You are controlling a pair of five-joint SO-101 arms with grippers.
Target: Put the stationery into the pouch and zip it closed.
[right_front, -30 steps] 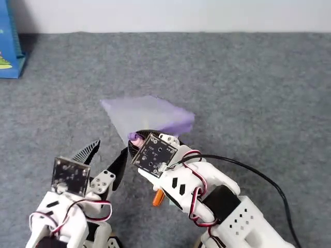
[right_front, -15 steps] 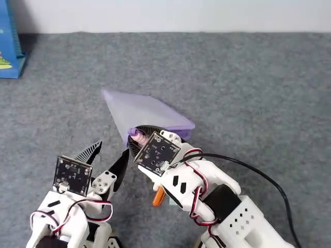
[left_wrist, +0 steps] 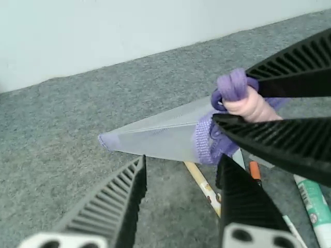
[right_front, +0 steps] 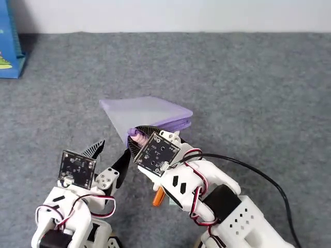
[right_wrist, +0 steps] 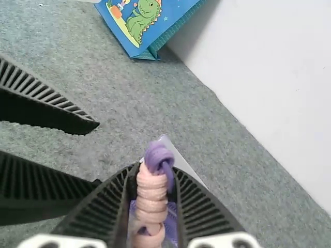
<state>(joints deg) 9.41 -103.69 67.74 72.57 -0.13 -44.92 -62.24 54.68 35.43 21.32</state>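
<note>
Spreading across the high view, a grey carpet-like table covering (right_front: 248, 77) meets a white wall (right_front: 170, 15) along twelve o'clock. Two white arms rise from the six o'clock edge: the right arm (right_front: 207, 191) from about five o'clock, the left arm (right_front: 72, 212) from seven o'clock, both aimed at the middle.

A translucent lilac plastic pouch (right_front: 145, 111) sits just toward eleven o'clock of centre, one pointed corner at ten o'clock and a darker purple band along its five o'clock side. A blue cardboard box with a cartoon dinosaur (right_front: 8, 46) stands at ten o'clock, by the wall.

The right gripper (right_front: 135, 138) meets the pouch at the pouch's six o'clock corner. Its black ribbed fingers are pressed together on a pink ribbed zip pull (right_wrist: 151, 199), which hangs from a knotted purple cord loop (right_wrist: 158, 157).

The left gripper (right_front: 107, 155) stands just at nine o'clock of the right one, its fingers spread wide with nothing between them, close to the pouch but apart from it.

In the left wrist view the stationery lies on the covering, outside the pouch and partly behind its edge: a teal-and-white marker (left_wrist: 313, 199), a cream pencil (left_wrist: 204, 188) and an orange pen (left_wrist: 254, 170).
</note>
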